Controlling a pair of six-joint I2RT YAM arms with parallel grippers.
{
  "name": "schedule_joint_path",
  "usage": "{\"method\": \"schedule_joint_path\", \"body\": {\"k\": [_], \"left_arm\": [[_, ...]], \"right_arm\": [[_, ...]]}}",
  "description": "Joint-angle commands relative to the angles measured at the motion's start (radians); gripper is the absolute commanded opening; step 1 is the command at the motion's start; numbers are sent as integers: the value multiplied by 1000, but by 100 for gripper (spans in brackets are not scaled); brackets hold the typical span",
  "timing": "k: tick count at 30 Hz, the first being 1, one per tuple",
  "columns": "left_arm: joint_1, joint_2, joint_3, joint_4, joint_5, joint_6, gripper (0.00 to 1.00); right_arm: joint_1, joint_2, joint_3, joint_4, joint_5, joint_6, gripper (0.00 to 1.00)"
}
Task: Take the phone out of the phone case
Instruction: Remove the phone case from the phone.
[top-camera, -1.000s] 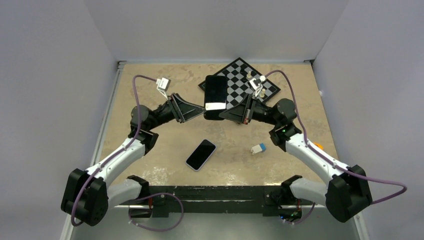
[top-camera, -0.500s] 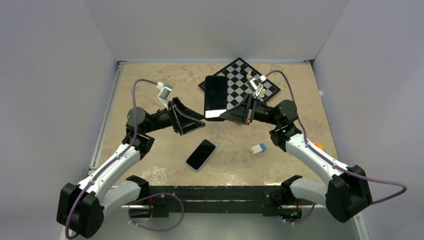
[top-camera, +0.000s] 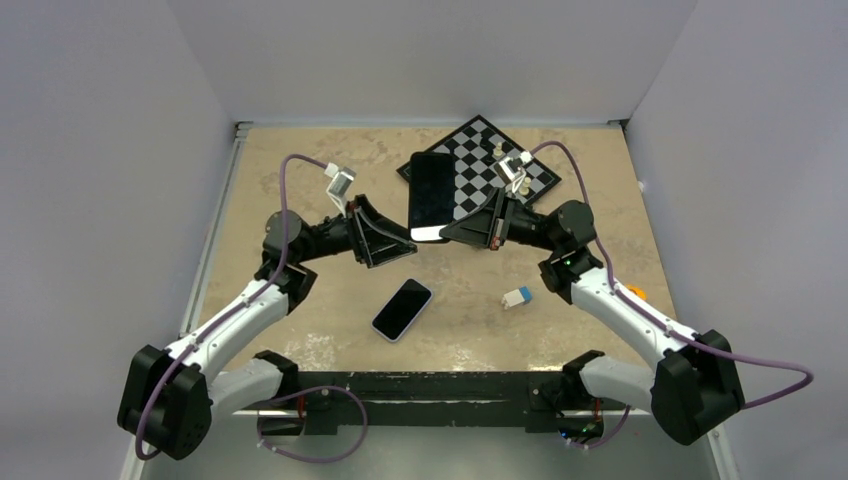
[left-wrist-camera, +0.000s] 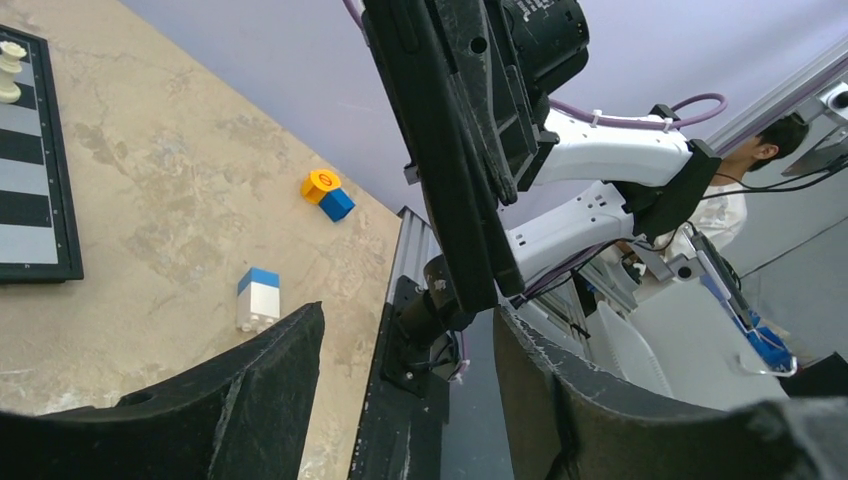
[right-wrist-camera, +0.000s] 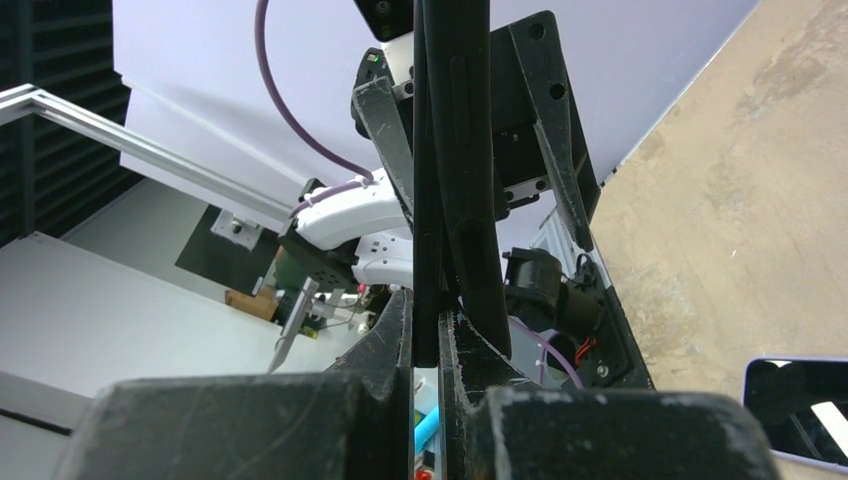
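— Tan table (top-camera: 300, 170), overhead view: what do I enter?

— Item one: phone case (top-camera: 431, 190), raised off the table by the chessboard (top-camera: 500, 160), face to the camera. My right gripper (top-camera: 445, 233) pinches its lower edge, I judge to present it to the other arm. Item two: left gripper (top-camera: 405, 243), just beside that edge, not touching. Item three: phone (top-camera: 402, 309), flat near the bases.

— Left wrist?

— Fingers (left-wrist-camera: 250, 400) spread wide, with nothing between them; overhead cannot confirm that.

— Right wrist?

— Jaws are clamped on the case, seen edge-on only here. Whether a phone sits inside, I cannot tell.
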Motion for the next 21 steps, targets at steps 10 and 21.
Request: {"method": "schedule_joint_path", "body": {"k": [10, 21], "left_arm": [[-17, -5, 68, 11, -10, 18, 59], [-17, 8, 96, -48, -59, 39, 39]], "right_arm": [[-3, -24, 9, 113, -5, 16, 0], [11, -31, 9, 112, 1, 18, 0]]}}
